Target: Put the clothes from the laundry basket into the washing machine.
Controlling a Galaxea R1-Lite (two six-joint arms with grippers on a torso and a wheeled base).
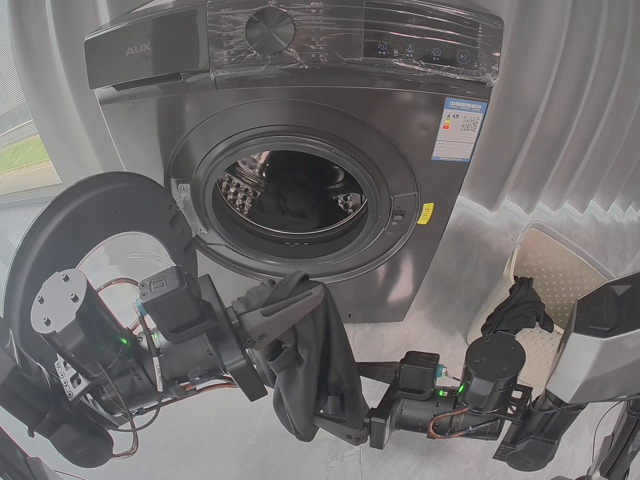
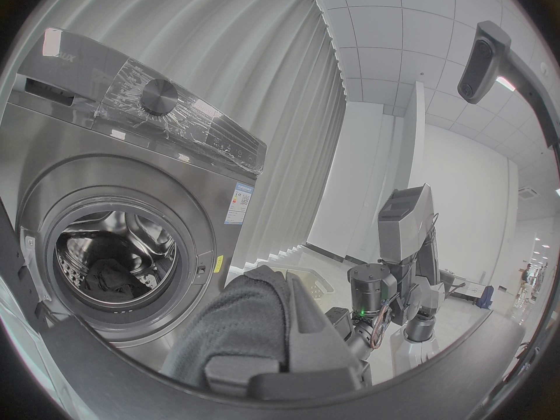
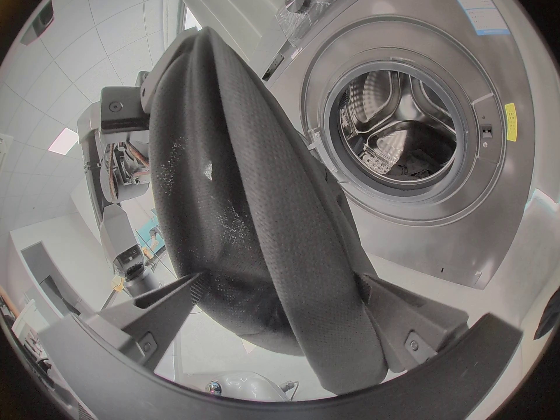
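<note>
The dark cloth (image 1: 313, 368) hangs in the air in front of the washing machine (image 1: 400, 141), low and near its round hole (image 1: 290, 191). The left tool (image 1: 293, 315) is pinched on the top of the cloth and holds it up. The right tool (image 1: 337, 395) sits lower down, with its fingers spread wide on both sides of the cloth and not squeezing it. The cloth is long up and down, and its loose end points down at the floor (image 1: 433, 315). The hole lies farther away and a bit higher than the cloth, almost straight ahead. The left tool looks nearer to the hole, so I think it has to lift and push the cloth forward. The door (image 1: 80, 221) stands open on the left. The laundry basket (image 1: 567, 268) is on the right, with another dark cloth (image 1: 520, 308) in it.
</note>
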